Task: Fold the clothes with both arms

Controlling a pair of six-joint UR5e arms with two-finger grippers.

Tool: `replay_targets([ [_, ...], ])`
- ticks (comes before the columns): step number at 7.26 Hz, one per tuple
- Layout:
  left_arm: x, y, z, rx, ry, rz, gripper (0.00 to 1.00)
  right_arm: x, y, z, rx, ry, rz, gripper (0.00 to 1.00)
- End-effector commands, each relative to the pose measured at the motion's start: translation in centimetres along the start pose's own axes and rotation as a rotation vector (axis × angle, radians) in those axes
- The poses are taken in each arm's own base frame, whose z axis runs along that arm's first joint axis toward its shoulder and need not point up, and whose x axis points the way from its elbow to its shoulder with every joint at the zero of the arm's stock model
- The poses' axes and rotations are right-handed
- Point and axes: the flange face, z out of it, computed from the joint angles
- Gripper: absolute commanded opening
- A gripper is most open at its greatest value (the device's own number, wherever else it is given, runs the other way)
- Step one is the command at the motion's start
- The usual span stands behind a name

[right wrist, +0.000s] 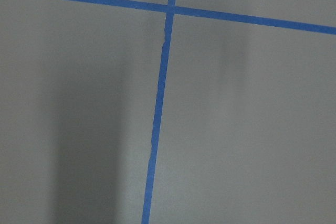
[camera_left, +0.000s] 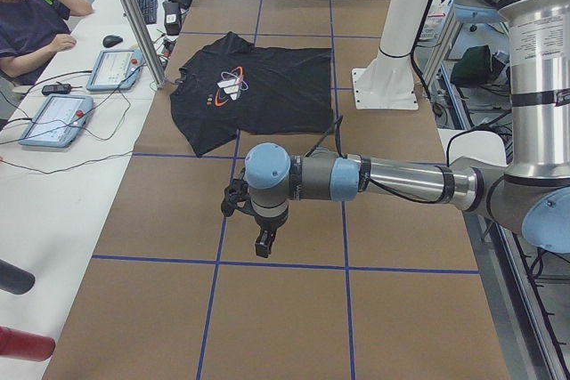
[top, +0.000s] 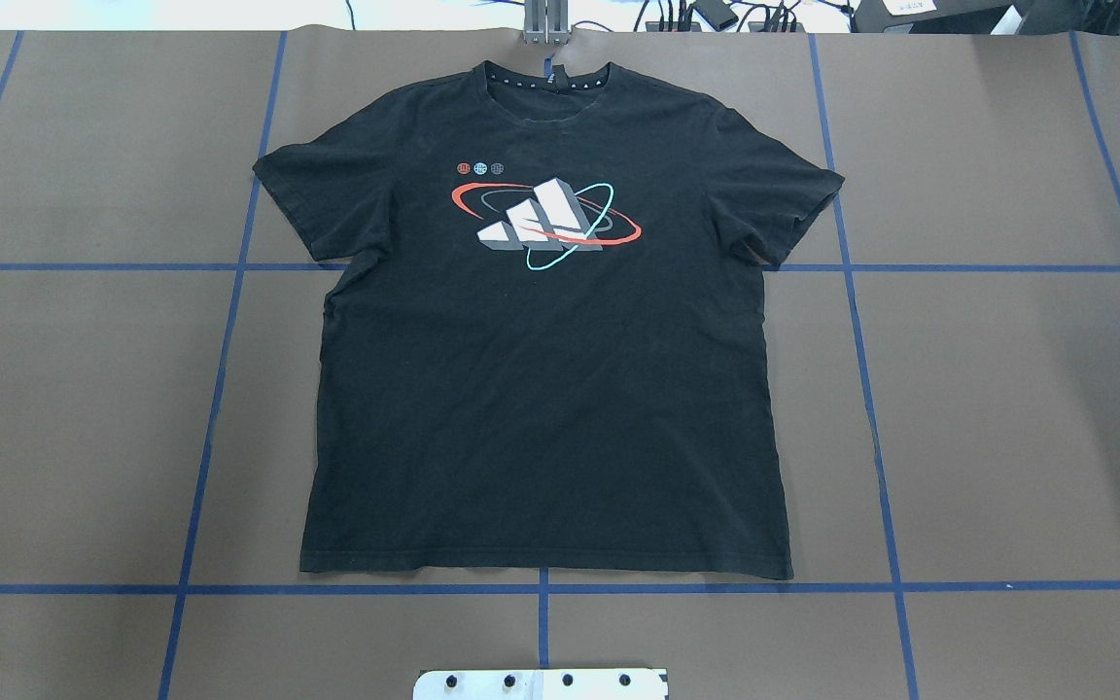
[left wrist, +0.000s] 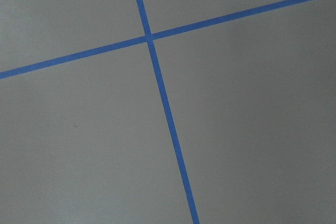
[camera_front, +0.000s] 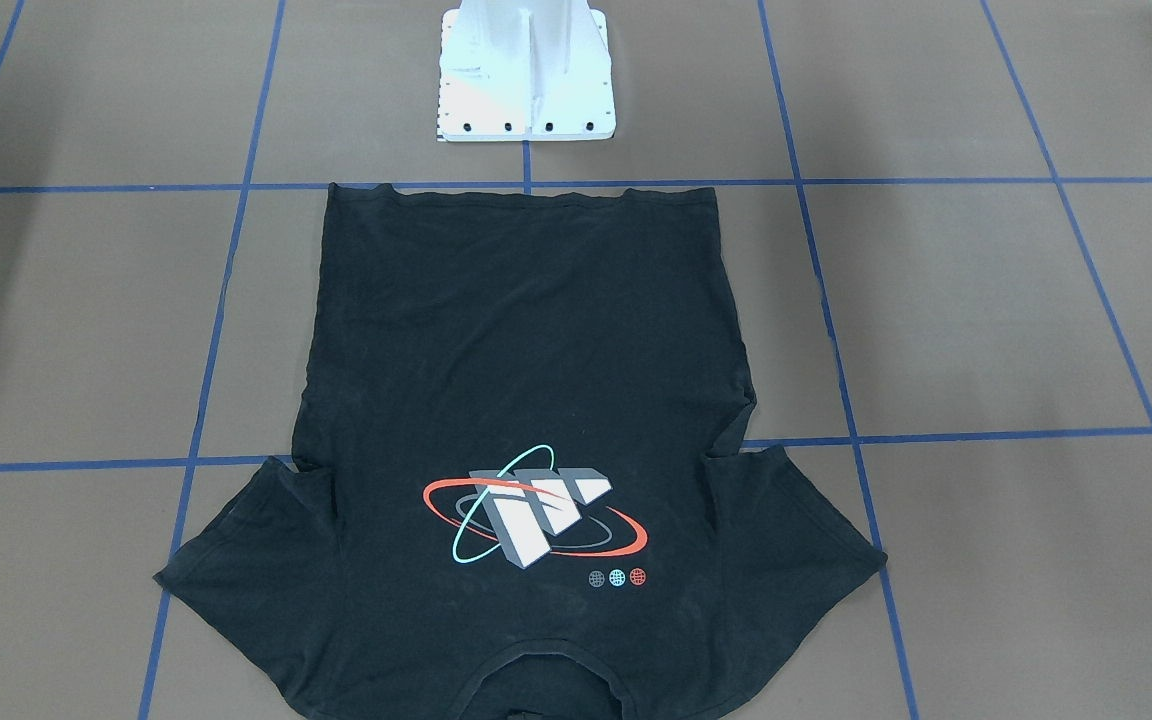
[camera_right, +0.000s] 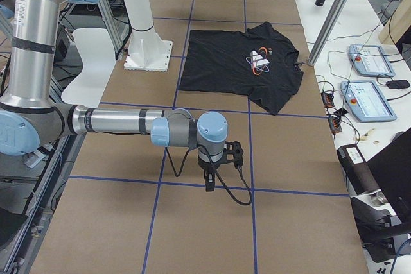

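The T-shirt [top: 541, 408] is seen to be soft, matt black cloth, faintly creased, with a logo [top: 545, 226] printed in flat, smooth ink. The surface [top: 1007, 408] is covered with a matt brown, paper-like sheet, marked off in smooth blue tape [top: 1007, 586]. The pedestal [camera_front: 526, 70] is finished in white with a slight sheen. The left arm [camera_left: 401, 180] and right arm [camera_right: 115, 120] are built of brushed silver metal tubes with smooth light-blue joint caps. The left end effector [camera_left: 264, 246] and right end effector [camera_right: 210, 185] are finished in black.
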Motion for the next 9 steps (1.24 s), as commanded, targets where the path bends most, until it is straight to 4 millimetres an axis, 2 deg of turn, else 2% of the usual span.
replay_targets([
  [1, 0.2, -0.2, -0.2, 0.009, -0.003, 0.011, 1.00, -0.1, 0.0, 0.0, 0.001, 0.000, -0.004, 1.00],
  [4, 1.1, -0.6, -1.1, 0.030, -0.016, 0.036, 1.00, -0.5, -0.6, -0.1, 0.011, 0.001, -0.013, 1.00],
  [6, 2.2, -2.8, -2.6, 0.082, -0.020, 0.080, 1.00, -2.0, -3.1, -1.2, 0.037, 0.000, -0.007, 1.00],
  [8, 4.3, -7.9, -5.7, 0.147, -0.040, 0.149, 1.00, -4.6, -6.6, -1.9, 0.057, -0.002, -0.064, 1.00],
  [9, 4.7, -8.4, -6.1, 0.166, -0.044, 0.173, 1.00, -5.1, -8.8, -1.6, 0.055, -0.003, -0.076, 1.00],
])
